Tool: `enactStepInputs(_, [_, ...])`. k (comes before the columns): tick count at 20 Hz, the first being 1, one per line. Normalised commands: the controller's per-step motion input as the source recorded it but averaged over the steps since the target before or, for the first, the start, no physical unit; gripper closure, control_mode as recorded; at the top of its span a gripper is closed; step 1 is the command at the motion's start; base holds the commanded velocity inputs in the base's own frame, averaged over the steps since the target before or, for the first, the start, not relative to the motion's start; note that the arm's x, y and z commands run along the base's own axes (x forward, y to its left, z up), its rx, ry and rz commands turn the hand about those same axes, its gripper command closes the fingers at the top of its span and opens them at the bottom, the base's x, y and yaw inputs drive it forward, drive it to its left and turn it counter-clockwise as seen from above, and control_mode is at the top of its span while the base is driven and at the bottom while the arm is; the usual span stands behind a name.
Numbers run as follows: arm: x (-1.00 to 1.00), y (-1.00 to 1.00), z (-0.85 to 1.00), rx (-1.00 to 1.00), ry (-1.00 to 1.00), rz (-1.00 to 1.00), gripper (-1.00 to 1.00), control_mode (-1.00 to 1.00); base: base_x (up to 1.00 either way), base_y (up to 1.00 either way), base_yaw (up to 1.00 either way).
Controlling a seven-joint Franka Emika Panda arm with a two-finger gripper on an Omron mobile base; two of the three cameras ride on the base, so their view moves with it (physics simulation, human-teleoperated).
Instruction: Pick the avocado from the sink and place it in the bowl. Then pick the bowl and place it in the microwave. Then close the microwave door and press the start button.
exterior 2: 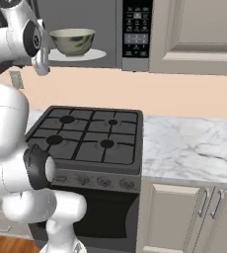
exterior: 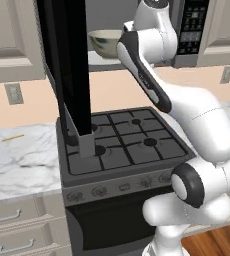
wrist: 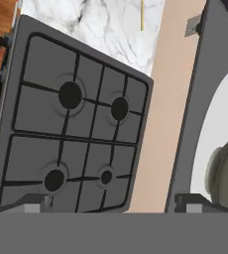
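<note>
Ceramic bowl [exterior 2: 72, 41], one (inside one microwave [exterior 2: 130, 34]).

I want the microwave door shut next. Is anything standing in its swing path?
Possibly the arm. The bowl sits inside the microwave on the turntable; the microwave door stands wide open. The gripper and forearm hang at the opening, so they should withdraw first.

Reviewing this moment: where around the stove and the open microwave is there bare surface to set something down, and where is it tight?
Free: the white marble counter right of the black gas stove, and the marble stretch left of it. Tight: the black microwave, whose white turntable plate carries the pale greenish-beige bowl, with the open black door hanging over the burners.
</note>
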Motion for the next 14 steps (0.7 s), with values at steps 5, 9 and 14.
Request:
enactStepInputs(5, [-1.0, -0.22, -0.28, 0.05, -0.03, 0.0, -1.0, -1.0, 0.0, 0.0, 0.0])
enactStepInputs(9, [-1.0, -0.05, -0.68, 0.01, -0.02, 0.0, -1.0, -1.0, 0.0, 0.0, 0.0])
enactStepInputs(14, [-1.0, 0.18, -0.95, -0.02, -0.14, 0.0, -1.0, -1.0, 0.0, 0.0, 0.0])
